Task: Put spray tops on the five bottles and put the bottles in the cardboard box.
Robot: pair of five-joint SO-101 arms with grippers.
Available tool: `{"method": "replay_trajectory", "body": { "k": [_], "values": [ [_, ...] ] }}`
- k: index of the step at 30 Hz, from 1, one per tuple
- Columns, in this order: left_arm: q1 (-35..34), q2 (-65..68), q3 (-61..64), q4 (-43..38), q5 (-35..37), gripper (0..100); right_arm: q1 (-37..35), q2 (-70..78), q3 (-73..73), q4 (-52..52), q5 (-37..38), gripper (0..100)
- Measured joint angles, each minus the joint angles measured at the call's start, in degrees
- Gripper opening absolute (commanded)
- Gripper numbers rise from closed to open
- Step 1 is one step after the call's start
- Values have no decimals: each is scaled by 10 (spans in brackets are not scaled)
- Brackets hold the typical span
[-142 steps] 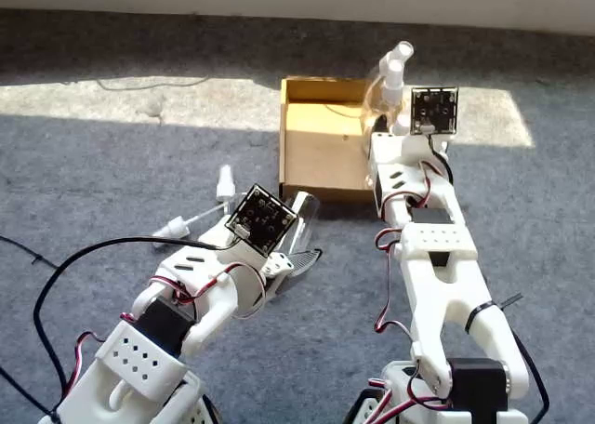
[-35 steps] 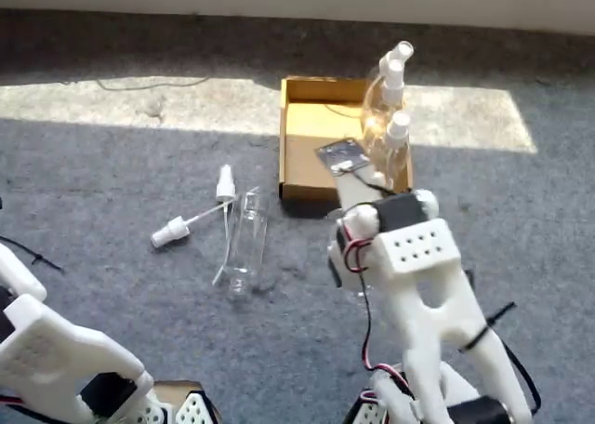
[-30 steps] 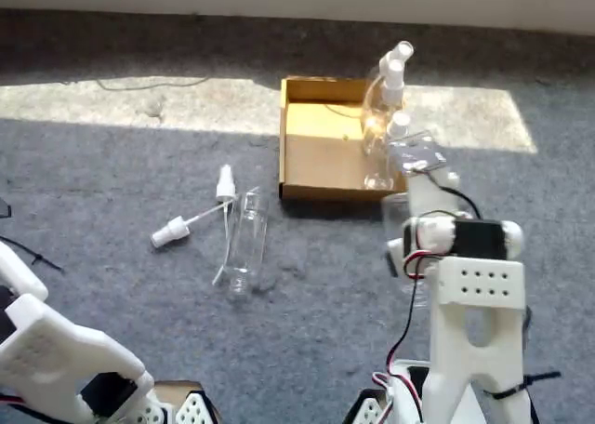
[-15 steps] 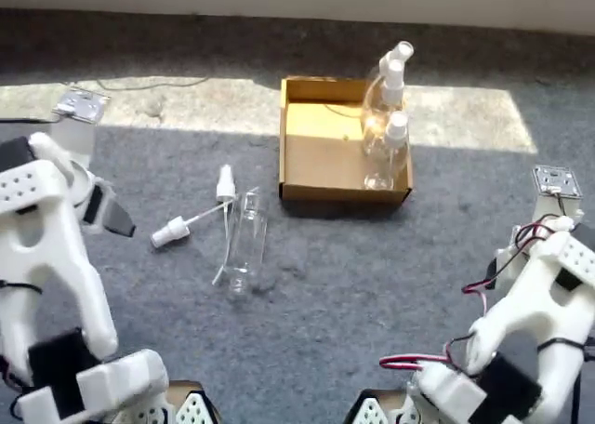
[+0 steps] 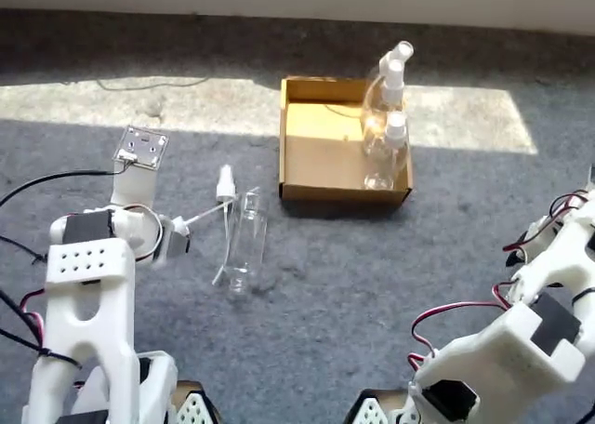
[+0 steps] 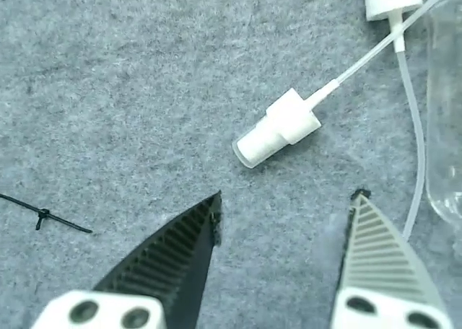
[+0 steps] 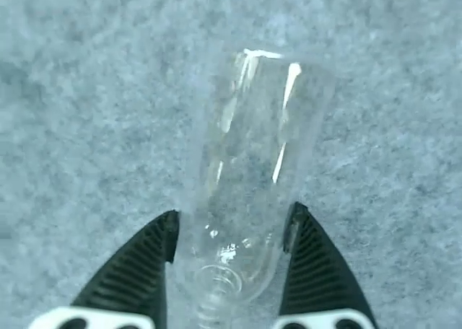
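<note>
On the grey carpet, a spray top lay slantwise just ahead of our open left pincer; our right pincer gripped a bottle.

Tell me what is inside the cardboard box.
In the cardboard box, bottles with spray tops stand along the right side; three tops show. Its near wall hides some floor.
</note>
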Motion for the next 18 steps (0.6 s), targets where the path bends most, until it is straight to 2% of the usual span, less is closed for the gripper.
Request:
{"method": "replay_trajectory", "body": {
  "k": [3, 9, 15, 18],
  "values": [
    [19, -6, 26, -21, 45, 260, -17, 3, -1, -18, -53, 48],
    [41, -7, 93, -84, 67, 259, -34, 4, -2, -26, -94, 231],
    [41, -7, 108, -105, 67, 259, -40, 8, 0, -4, -95, 245],
    [41, -7, 108, -105, 67, 258, -42, 8, 1, 33, -39, 245]
  ]
}}
